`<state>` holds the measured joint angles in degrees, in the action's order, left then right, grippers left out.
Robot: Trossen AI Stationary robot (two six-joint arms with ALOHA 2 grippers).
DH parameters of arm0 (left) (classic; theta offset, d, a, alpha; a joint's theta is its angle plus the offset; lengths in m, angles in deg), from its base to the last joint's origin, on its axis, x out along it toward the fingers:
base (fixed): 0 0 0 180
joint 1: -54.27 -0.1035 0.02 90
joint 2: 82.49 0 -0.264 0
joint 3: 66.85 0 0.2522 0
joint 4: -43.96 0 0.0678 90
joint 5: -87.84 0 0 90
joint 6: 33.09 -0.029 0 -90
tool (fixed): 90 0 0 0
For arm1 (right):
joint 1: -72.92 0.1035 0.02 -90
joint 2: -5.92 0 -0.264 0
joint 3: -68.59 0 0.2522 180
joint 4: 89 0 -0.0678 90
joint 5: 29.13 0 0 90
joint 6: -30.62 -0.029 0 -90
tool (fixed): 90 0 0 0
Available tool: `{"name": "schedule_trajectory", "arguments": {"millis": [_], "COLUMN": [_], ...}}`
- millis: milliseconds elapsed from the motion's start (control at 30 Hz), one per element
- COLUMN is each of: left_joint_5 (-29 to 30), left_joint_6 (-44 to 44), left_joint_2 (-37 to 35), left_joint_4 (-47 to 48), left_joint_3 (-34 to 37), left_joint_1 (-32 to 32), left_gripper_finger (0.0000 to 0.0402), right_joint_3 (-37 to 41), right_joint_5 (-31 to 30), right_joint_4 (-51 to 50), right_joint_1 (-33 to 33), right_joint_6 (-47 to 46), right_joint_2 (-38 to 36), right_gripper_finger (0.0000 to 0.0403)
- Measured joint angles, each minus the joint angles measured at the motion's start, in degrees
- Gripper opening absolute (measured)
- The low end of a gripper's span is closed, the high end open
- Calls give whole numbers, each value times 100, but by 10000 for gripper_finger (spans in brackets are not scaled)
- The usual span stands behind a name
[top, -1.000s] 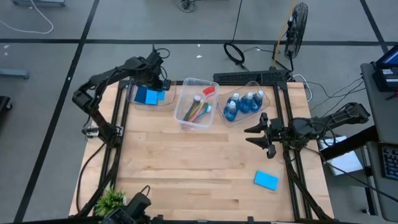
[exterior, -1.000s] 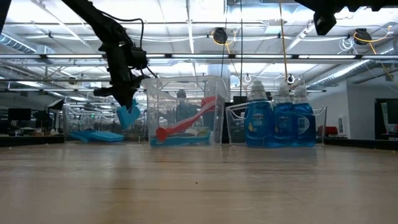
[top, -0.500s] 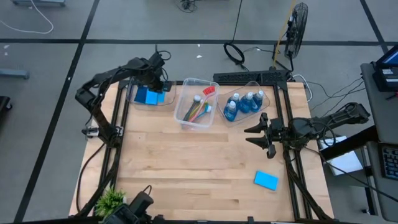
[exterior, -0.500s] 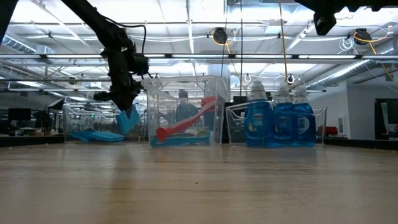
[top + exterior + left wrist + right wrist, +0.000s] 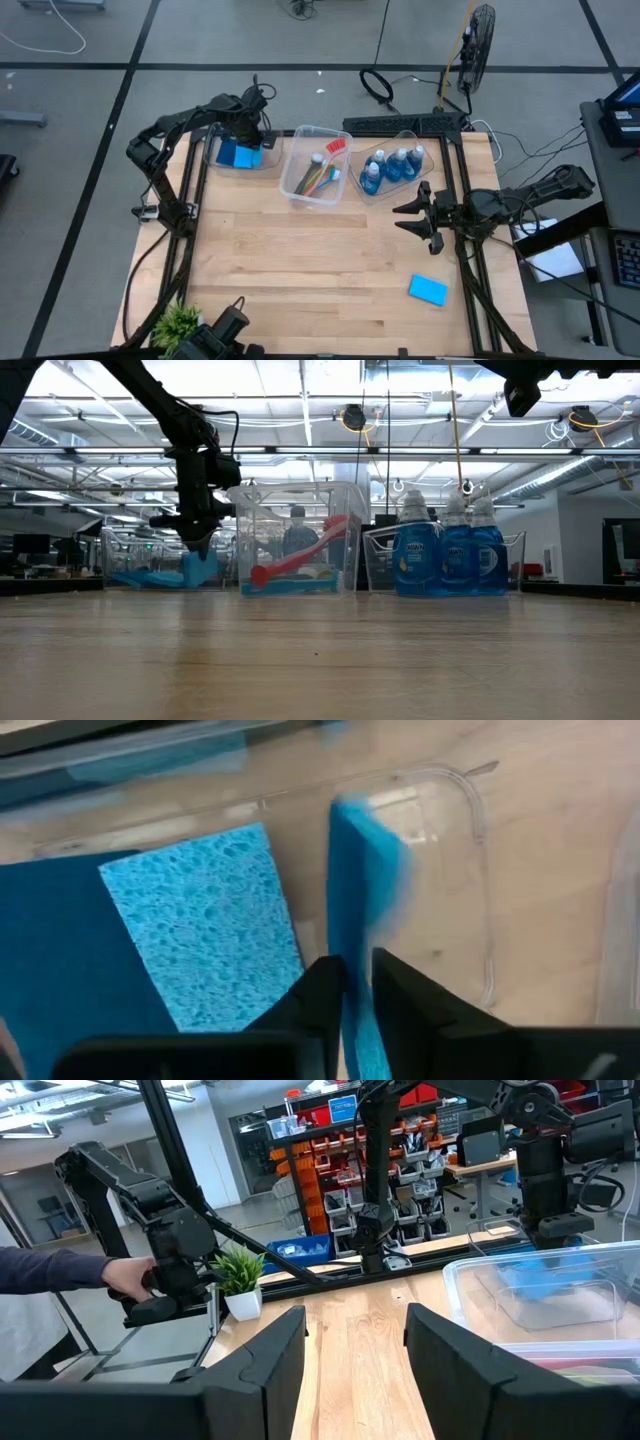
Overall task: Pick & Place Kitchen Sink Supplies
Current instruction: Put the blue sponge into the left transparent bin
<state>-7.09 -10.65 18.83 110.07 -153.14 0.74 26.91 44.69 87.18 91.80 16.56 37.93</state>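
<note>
My left gripper point(image 5: 248, 140) points down into the clear bin point(image 5: 214, 160) at the table's far left and is opening to let go of a blue sponge point(image 5: 365, 870) that stands on edge. Two more blue sponges point(image 5: 200, 930) lie flat in that bin. Another sponge point(image 5: 428, 290) lies on the table at the near right. Brushes point(image 5: 318, 172) fill the middle bin, and bottles of blue liquid point(image 5: 392, 167) stand in the right bin. My right gripper point(image 5: 412, 217) hangs open above the table's right side, holding nothing. My left gripper's two fingers are parting, one on each side of the sponge's two broad faces point(image 5: 357, 982), at the upper edge. The fingers come from above, pointing down. The sponge stands on edge below them, its lower end point(image 5: 200, 575) down at the level of the sponges in the bin.
A small green plant point(image 5: 180, 322) stands at the near left corner. The three clear bins line the far edge. Bare wood lies across the middle of the table point(image 5: 300, 250). A person's hand point(image 5: 125, 1275) shows beyond the table in the right wrist view.
My left gripper has sunk into the far-left bin with the sponge. The sponge, which hung tilted above the bin's floor, now stands lower, beside the sponges lying there.
</note>
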Motion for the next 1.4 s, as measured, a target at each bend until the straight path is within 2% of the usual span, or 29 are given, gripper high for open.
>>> {"name": "schedule_trajectory", "arguments": {"millis": [500,700,967,1100,1400], "left_joint_5": [8,435,893,920,197], "left_joint_6": [-316,-328,-327,-326,-681], "left_joint_2": [-2,-83,-589,-933,-1965], "left_joint_4": [212,547,633,633,631], "left_joint_3": [0,0,0,0,0], "left_joint_1": [-46,-49,-51,-51,168], "left_gripper_finger": [181,213,198,183,160], "right_joint_3": [0,0,0,0,0], "right_joint_5": [0,0,-1,-7,-10], "right_joint_4": [2,4,6,16,15], "right_joint_1": [0,0,-1,-2,-2], "right_joint_6": [-2,-2,0,-20,-20], "right_joint_2": [0,0,0,0,0], "right_gripper_finger": [160,162,162,161,162]}}
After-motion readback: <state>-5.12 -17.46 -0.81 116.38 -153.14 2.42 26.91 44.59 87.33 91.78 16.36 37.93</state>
